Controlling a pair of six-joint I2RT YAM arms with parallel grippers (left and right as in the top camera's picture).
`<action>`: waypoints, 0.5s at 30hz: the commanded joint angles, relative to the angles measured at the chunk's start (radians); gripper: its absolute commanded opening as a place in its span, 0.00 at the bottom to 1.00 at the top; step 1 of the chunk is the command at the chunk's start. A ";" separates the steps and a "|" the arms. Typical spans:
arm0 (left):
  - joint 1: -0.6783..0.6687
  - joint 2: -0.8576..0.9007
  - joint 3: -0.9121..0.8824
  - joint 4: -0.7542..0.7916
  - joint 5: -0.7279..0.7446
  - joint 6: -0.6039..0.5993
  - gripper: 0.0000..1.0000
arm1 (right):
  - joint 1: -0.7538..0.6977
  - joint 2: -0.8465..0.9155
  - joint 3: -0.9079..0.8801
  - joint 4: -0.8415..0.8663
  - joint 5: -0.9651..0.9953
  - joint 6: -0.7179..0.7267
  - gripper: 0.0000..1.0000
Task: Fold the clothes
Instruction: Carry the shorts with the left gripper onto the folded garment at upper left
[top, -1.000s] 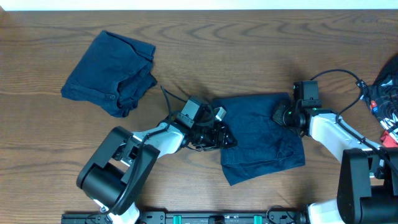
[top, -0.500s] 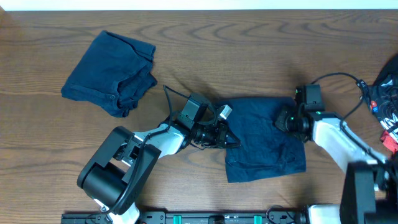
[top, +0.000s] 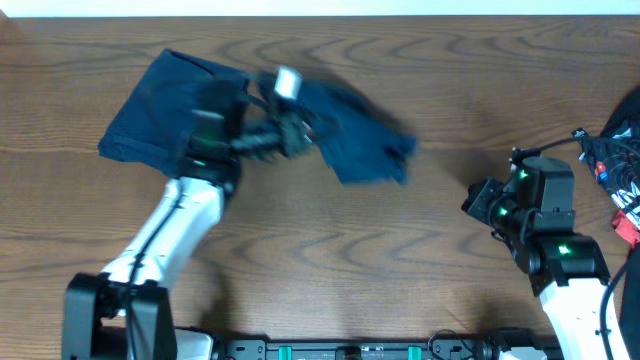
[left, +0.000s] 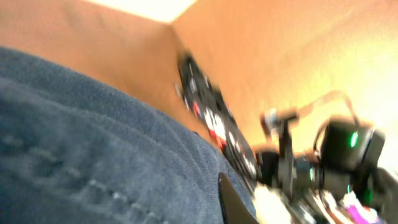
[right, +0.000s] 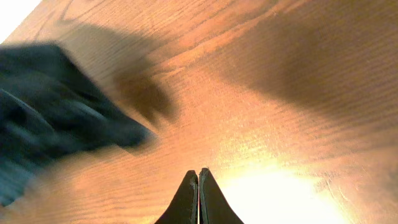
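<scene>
My left gripper (top: 303, 135) is shut on a pair of dark navy shorts (top: 362, 148) and holds them, blurred by motion, above the table's upper middle. A second pair of navy shorts (top: 150, 125) lies folded at the upper left, partly under my left arm. In the left wrist view the held fabric (left: 93, 155) fills the lower left beside one dark finger (left: 233, 200). My right gripper (top: 478, 203) is shut and empty over bare wood at the right. In the right wrist view its fingers (right: 199, 177) touch each other, and the moving shorts (right: 50, 112) are a blur at the left.
A black, red and white patterned cloth (top: 620, 160) lies at the table's right edge with cables near it; it also shows in the left wrist view (left: 211, 118). The wooden table (top: 330, 260) runs to a white far edge.
My left arm has swung the shorts from the table's middle up and left toward the folded pair. My right gripper stayed shut and moved up.
</scene>
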 joint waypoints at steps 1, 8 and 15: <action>0.124 -0.011 0.098 0.017 0.014 0.018 0.06 | -0.004 -0.013 -0.001 -0.029 0.002 -0.013 0.02; 0.375 0.056 0.209 0.052 -0.008 0.107 0.06 | -0.004 -0.011 -0.001 -0.073 -0.006 -0.013 0.02; 0.504 0.207 0.216 0.117 -0.053 0.119 0.06 | -0.003 -0.011 -0.001 -0.074 -0.059 -0.013 0.01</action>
